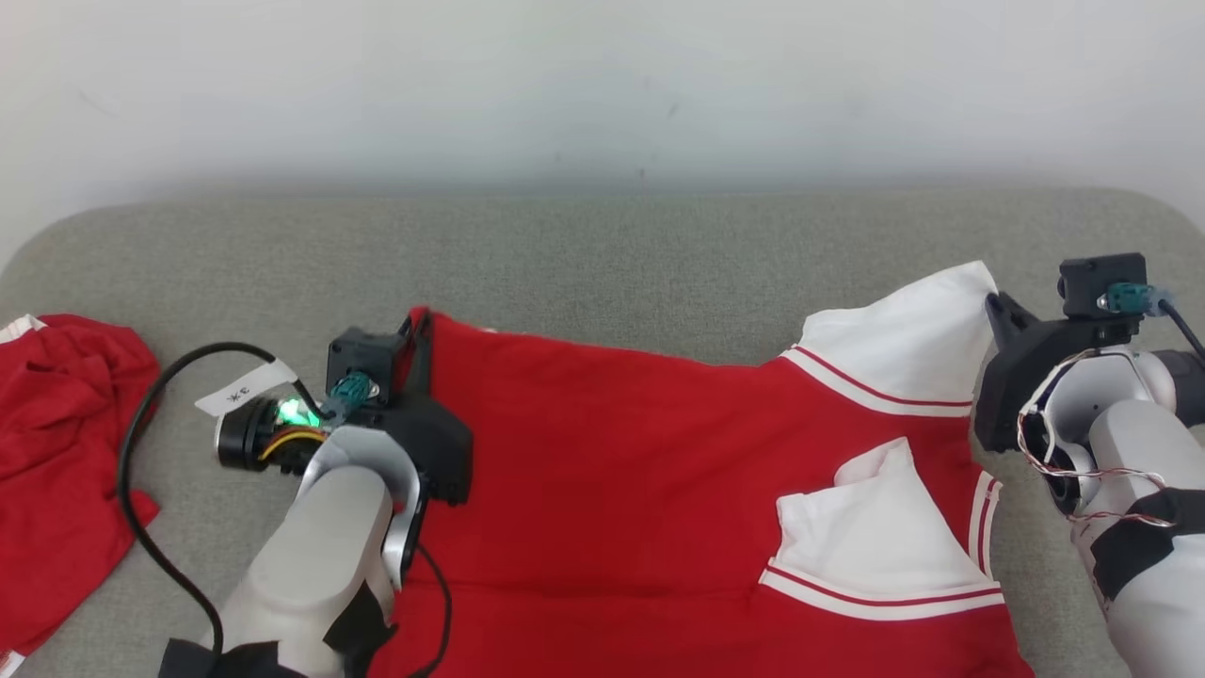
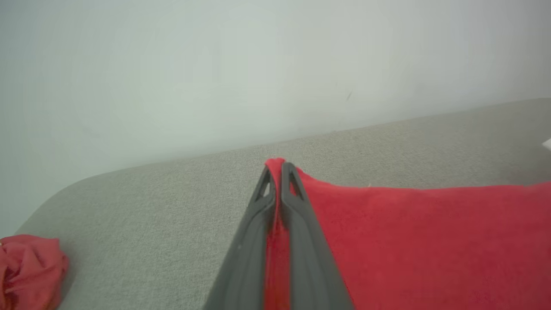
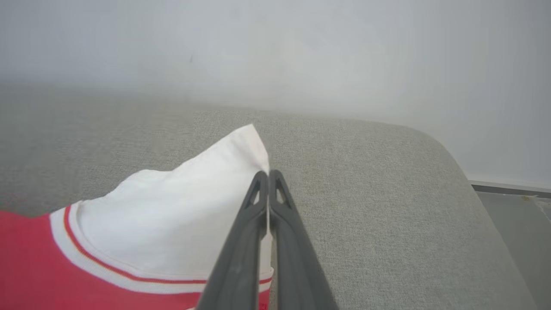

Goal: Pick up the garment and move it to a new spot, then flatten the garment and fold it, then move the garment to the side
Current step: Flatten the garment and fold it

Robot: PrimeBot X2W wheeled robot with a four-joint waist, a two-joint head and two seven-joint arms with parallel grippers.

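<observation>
A red garment [image 1: 612,471] with white sleeves and red-striped trim lies spread over the grey cushion [image 1: 602,254]. My left gripper [image 1: 419,325] is shut on the garment's red far-left corner; in the left wrist view the red cloth [image 2: 430,241] runs between the dark fingers [image 2: 301,215] of that gripper [image 2: 277,165]. My right gripper [image 1: 993,301] is shut on the edge of the white sleeve [image 1: 904,339] at the far right. The right wrist view shows my gripper [image 3: 267,174] pinching the white sleeve [image 3: 181,215] at its corner.
A second crumpled red cloth [image 1: 66,443] lies at the cushion's left end, seen too in the left wrist view [image 2: 28,271]. A pale wall [image 1: 602,85] rises behind the cushion. The cushion's rounded right end [image 3: 452,172] drops off to a floor [image 3: 516,224].
</observation>
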